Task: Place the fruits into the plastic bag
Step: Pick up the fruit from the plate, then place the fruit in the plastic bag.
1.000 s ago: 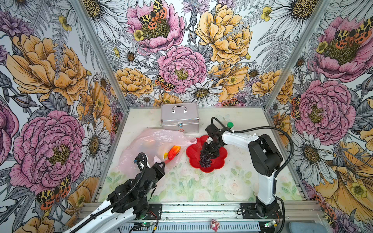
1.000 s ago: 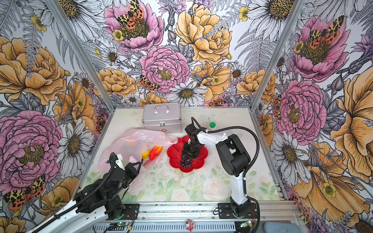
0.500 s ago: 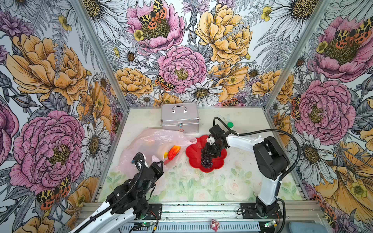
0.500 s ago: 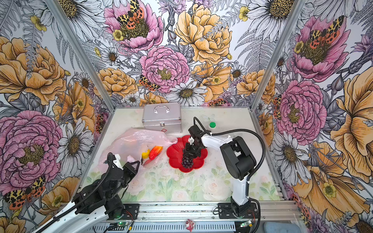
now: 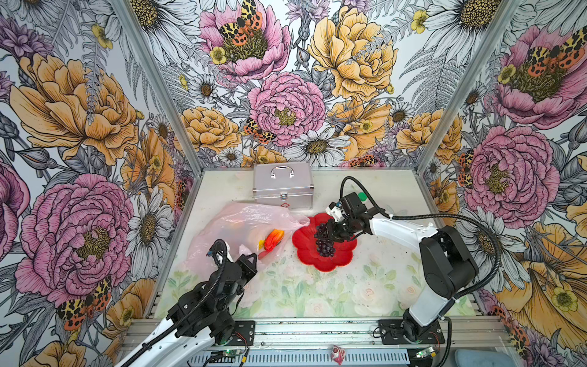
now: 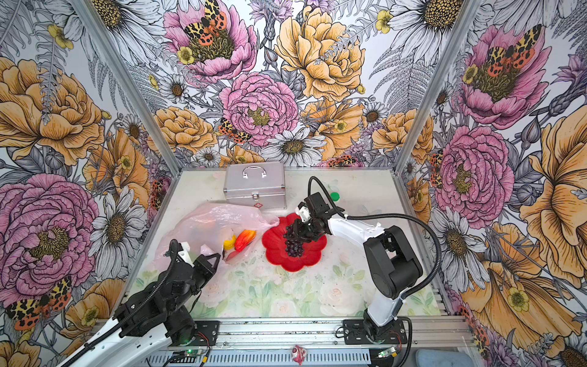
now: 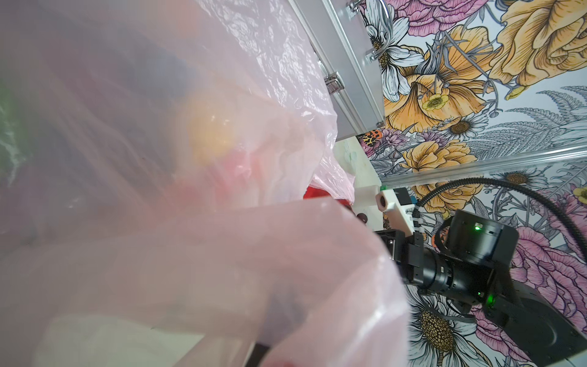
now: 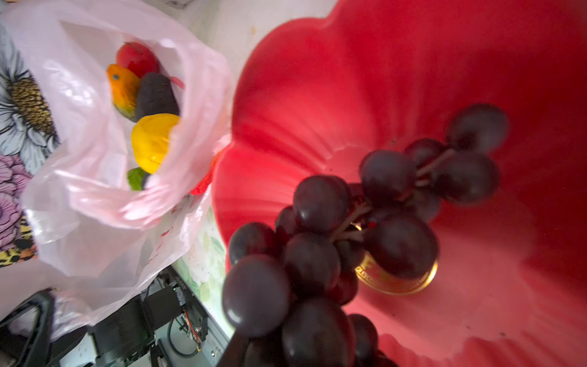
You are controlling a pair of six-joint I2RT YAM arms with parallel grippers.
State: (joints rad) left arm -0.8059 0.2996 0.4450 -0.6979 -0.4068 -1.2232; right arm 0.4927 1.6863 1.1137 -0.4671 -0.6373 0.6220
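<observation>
Nearly done. Plastic bag on worktop, holds yellow fruit, dark avocado, red fruit, orange-green fruit. Only fruit seen outside: grape bunch, over red flower-shaped plate, clamped in right pincer. Left pincer closed on bag rim, mouth propped. Remaining: grapes into bag.
</observation>
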